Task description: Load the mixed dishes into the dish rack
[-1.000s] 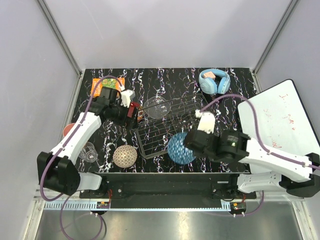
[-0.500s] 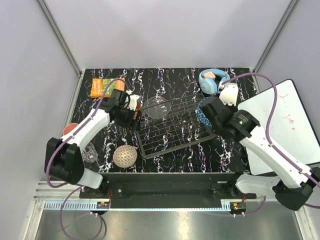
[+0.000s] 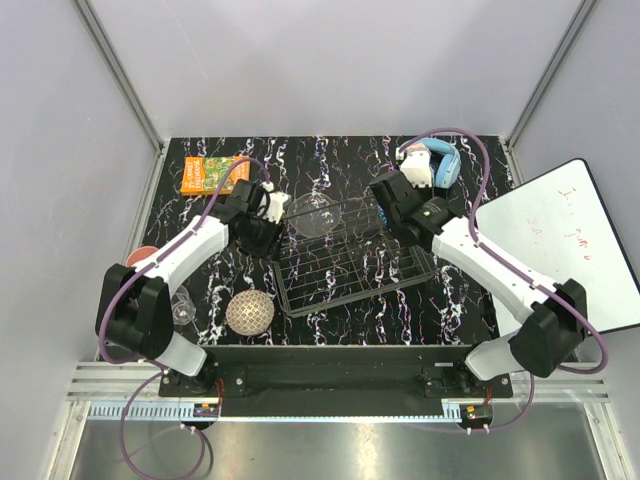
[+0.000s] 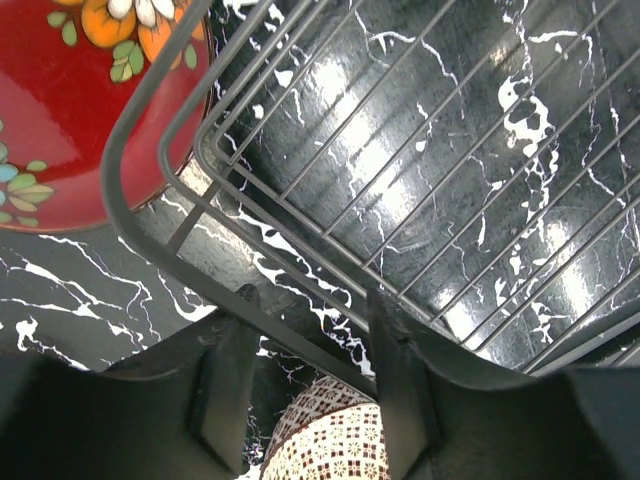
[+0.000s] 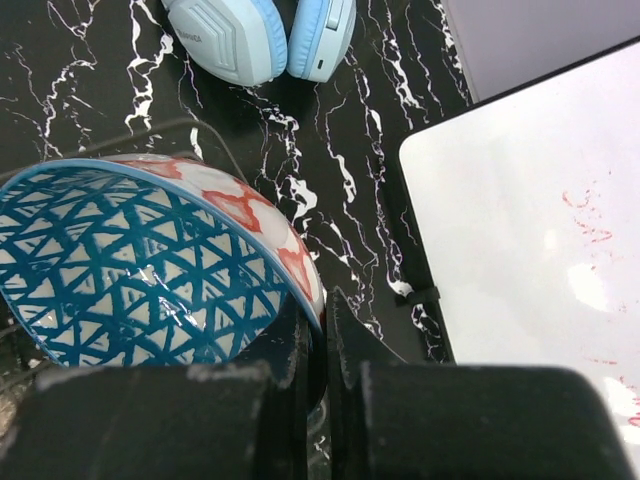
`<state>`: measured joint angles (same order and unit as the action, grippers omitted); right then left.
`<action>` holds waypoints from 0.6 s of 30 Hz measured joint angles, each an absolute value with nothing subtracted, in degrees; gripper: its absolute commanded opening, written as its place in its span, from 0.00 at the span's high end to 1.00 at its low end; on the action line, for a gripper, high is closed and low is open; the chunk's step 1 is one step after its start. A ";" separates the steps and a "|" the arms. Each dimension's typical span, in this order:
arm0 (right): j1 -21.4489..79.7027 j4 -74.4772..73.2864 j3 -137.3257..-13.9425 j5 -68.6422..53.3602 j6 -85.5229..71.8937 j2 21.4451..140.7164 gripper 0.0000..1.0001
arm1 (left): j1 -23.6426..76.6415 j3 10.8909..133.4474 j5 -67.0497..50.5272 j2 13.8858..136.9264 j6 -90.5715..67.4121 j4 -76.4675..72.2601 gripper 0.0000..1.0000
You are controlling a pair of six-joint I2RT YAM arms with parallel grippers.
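Between grey walls [image 3: 330,70], over marbled tabletop [image 3: 330,160], left gripper [image 4: 305,335] straddles dish rack [image 4: 400,200] rim, parted; right gripper [image 5: 322,330] pinches blue patterned bowl [image 5: 130,270].

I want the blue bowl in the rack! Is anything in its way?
Nothing visible is. The right gripper holds the blue bowl by the rack's far right corner, and the wires there look bare. A glass bowl sits at the far left corner.
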<state>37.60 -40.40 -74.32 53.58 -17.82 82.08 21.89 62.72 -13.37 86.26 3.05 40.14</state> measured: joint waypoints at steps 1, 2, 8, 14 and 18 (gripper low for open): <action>37.54 -39.75 -74.24 53.78 -17.21 82.61 1.00 | 21.98 62.72 -13.28 86.26 3.16 39.88 0.58; 37.52 -39.16 -74.11 54.19 -16.45 83.05 1.00 | 22.15 62.72 -13.23 86.28 3.60 39.66 0.59; 37.43 -36.75 -72.53 58.22 -13.02 83.33 1.00 | 23.46 63.59 -12.71 87.02 5.50 39.29 0.61; 37.43 -36.93 -68.93 61.01 -11.86 83.29 1.00 | 23.75 66.15 -11.88 89.36 7.40 39.31 0.63; 37.45 -41.08 -68.16 62.54 -13.69 83.33 1.00 | 23.83 68.75 -10.13 91.46 8.67 39.29 0.62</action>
<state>37.45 -41.08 -68.16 62.54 -13.69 83.33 23.83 68.75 -10.13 91.46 8.67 39.29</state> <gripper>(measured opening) 0.045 0.376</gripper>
